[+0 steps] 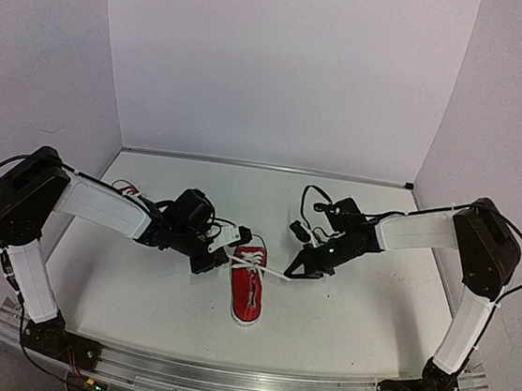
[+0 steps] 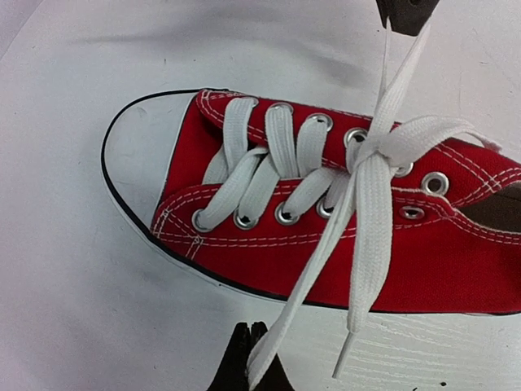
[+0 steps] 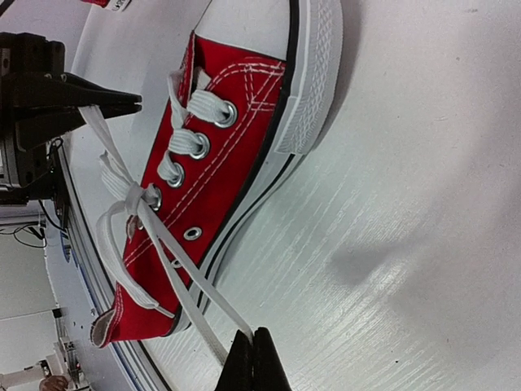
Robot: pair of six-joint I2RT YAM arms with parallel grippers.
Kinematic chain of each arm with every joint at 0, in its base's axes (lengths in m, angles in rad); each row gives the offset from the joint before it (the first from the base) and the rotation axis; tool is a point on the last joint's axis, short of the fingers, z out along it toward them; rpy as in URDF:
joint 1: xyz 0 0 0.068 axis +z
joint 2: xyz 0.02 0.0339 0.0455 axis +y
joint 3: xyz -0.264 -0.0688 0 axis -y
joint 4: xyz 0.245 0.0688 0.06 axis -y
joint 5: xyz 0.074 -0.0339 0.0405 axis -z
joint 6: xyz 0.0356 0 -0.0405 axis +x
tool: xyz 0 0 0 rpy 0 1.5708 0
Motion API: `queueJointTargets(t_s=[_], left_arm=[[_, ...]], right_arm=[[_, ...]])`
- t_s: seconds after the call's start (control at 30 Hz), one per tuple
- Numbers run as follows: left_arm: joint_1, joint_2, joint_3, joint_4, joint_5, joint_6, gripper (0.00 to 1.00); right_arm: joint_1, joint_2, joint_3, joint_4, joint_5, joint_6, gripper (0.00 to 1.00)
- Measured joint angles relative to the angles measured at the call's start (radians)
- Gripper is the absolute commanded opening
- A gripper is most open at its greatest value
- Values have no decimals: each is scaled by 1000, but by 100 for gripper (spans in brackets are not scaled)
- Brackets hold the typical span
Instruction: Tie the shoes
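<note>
The white desk (image 1: 362,301) carries two red shoes (image 1: 248,293), one of which lies midway between the arms. Its laces (image 2: 370,159) are tied in a bow. Left of the shoe, the left end effector (image 2: 248,362) is clamped on one bow loop; right of the shoe, the right end effector (image 3: 254,362) pinches the other. The step looks like cinching the knot. Next comes letting go of the tightened bow.
</note>
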Motion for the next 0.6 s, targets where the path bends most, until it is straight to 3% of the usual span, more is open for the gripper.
queueJointTargets(t_s=[0.1,0.2,0.3,0.43,0.47,0.6], left_arm=[[-2,0,25,-51,18,-2,8],[-19,0,90,-117,3,-11,35],[-49,0,185,-180,-17,-32,53],[-74,-16,265,-235,-43,-77,93],[-76,-32,266,-244,-55,-92,98],[-66,-146,258,-291,-112,-156,100]], right_arm=[[5,0,8,-3,-12,17,20],[25,0,52,-33,-5,38,33],[44,-7,116,-43,1,64,43],[55,-60,176,-50,19,79,53],[55,-82,185,-55,28,81,57],[52,-198,192,-76,88,87,69]])
